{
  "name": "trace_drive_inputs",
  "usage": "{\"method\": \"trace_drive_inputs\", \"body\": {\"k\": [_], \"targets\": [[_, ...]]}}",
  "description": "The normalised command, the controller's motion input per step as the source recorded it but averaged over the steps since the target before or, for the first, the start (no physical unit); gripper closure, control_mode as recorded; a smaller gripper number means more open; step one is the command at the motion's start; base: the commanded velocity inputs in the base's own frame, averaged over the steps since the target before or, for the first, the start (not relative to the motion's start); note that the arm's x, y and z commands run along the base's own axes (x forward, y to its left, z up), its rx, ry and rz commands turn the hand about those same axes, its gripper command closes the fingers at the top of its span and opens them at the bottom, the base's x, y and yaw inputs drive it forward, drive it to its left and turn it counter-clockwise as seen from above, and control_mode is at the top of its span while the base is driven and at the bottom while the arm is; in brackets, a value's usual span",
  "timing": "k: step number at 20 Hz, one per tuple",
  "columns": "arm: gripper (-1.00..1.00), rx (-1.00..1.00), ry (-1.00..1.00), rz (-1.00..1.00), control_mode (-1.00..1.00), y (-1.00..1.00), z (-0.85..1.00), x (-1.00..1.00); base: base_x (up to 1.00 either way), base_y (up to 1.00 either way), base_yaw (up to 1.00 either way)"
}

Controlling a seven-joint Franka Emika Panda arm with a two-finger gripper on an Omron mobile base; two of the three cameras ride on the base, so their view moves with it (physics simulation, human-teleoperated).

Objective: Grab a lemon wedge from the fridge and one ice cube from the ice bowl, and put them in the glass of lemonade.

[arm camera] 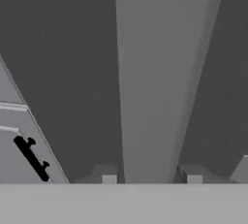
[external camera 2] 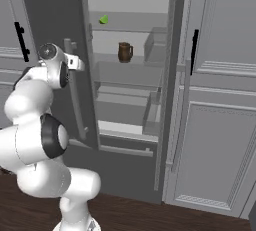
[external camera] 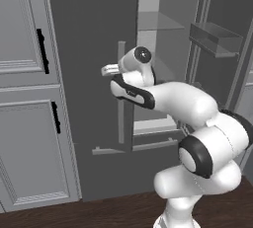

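- Left base view: the fridge takes up the middle of the frame, its dark left door swung partly open, with glass shelves showing in the gap at upper right. The white arm rises from the lower right and reaches to mid-frame, where the gripper sits at the long bar handle. Panelled cabinets with black handles fill the left side.
- Right base view: the lemon wedge lies on the top shelf, upper middle of the frame. A brown mug stands on the shelf below it. The gripper is at the bar handle, left of centre.
- Hand view: the bar handle runs up the middle between the two finger tips at the bottom. The jaws stand on either side of it; I cannot tell whether they press it.
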Motion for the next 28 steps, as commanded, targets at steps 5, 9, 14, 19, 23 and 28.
{"method": "trace_drive_inputs", "body": {"k": [5,9,14,19,23,28], "targets": [[1.00,-0.13,0.00,0.07,-1.00,0.86,0.69,-0.70,0.00,0.00,0.00],[1.00,-0.13,0.04,0.00,-1.00,0.56,0.52,-0.64,0.00,0.00,0.00],[-1.00,-0.11,0.01,0.00,-1.00,0.59,0.51,-0.73,0.00,0.00,0.00],[-1.00,-0.04,-0.02,0.03,-1.00,0.02,0.70,-0.79,0.00,0.00,0.00],[-1.00,0.00,-0.01,0.00,-1.00,-0.63,0.80,-0.65,0.00,0.00,0.00],[-1.00,0.11,0.28,0.00,-1.00,-1.00,0.40,0.22,0.00,0.00,0.00]]}}
